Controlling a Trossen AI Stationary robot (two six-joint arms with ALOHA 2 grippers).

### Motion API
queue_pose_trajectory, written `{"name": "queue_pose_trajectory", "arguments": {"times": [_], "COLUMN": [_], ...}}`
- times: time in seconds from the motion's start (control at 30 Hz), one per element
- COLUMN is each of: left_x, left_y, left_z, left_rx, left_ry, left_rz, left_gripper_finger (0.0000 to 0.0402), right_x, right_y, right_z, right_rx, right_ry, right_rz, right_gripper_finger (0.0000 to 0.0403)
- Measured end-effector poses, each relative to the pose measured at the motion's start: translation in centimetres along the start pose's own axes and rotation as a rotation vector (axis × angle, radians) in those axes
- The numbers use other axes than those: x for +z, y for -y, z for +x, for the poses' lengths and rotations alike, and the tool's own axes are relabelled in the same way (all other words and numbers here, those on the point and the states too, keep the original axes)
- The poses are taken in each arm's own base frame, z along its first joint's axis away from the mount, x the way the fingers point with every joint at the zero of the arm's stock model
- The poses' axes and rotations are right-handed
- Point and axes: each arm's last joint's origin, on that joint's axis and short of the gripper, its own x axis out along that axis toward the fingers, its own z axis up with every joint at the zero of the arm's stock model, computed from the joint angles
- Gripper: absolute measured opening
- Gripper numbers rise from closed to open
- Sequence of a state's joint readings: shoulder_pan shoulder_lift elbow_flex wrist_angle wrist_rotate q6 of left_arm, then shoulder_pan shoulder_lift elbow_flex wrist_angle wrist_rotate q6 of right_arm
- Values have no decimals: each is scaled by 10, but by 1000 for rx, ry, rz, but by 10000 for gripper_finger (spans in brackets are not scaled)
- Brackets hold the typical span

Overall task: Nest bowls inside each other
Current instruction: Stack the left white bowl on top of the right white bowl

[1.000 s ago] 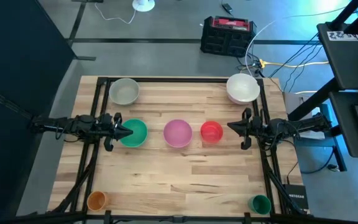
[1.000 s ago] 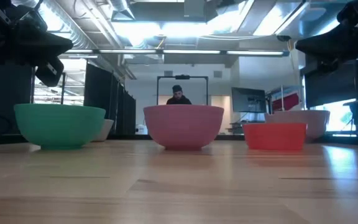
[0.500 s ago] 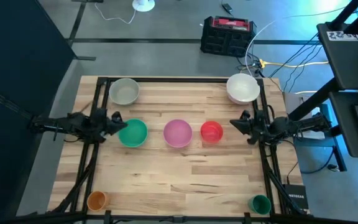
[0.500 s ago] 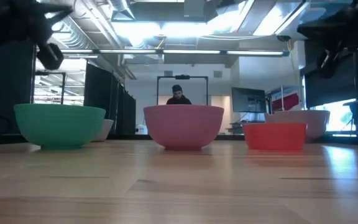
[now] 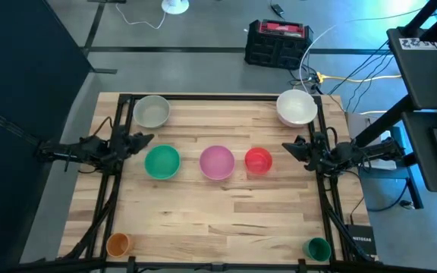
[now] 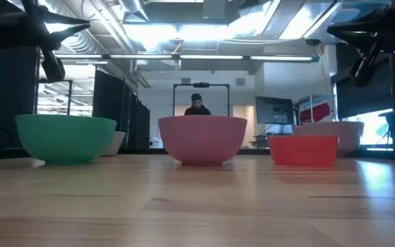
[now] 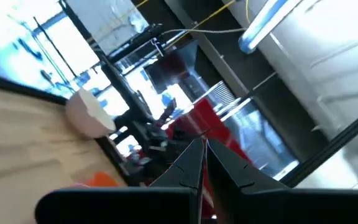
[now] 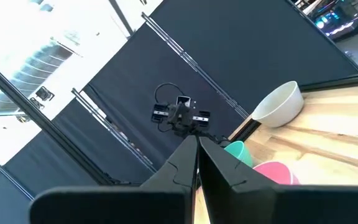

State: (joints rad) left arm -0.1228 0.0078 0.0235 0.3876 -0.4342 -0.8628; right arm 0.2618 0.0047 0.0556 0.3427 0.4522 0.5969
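Five bowls stand apart, each on its base on the wooden table. The green (image 5: 161, 161), pink (image 5: 217, 161) and red (image 5: 258, 160) bowls form a row across the middle. A pale grey bowl (image 5: 152, 111) is at the far left and a white one (image 5: 296, 107) at the far right. My left gripper (image 5: 147, 139) hovers by the table's left edge, just beyond the green bowl, its fingers (image 7: 191, 163) shut on nothing. My right gripper (image 5: 287, 147) hovers at the right edge, beside the red bowl, fingers (image 8: 185, 155) shut and empty. Both point slightly upward, high above the bowls.
An orange cup (image 5: 117, 243) stands at the near left corner and a green cup (image 5: 318, 247) at the near right. Black arm frames run along both side edges. Bare wood lies in front of the bowl row. A person (image 6: 196, 104) sits far behind the table.
Both grippers have risen, tipped their fingers upward and rolled about their own axes. The left one has swung off the green bowl's left rim toward the far edge. The bowls have not moved.
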Motion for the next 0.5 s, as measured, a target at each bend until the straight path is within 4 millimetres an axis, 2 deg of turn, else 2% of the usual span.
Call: {"name": "queue_pose_trajectory", "arguments": {"times": [0.23, 0.33, 0.43, 0.5], "left_x": [3, 4, 5, 8], "left_y": [1, 0, 1, 4], "left_z": [0, 0, 0, 0], "left_rx": [16, 21, 21, -7], "left_ry": [55, 63, 75, 112], "left_rz": [29, 45, 82, 98], "left_gripper_finger": [1, 1, 1, 1], "right_x": [14, 33, 46, 50], "right_y": [-9, -23, -39, -52], "right_z": [0, 4, 16, 32], "right_rx": [38, 32, 13, 7], "right_ry": [72, 133, 117, 73], "right_rz": [-21, -96, -179, -226], "right_gripper_finger": [24, 38, 51, 57]}}
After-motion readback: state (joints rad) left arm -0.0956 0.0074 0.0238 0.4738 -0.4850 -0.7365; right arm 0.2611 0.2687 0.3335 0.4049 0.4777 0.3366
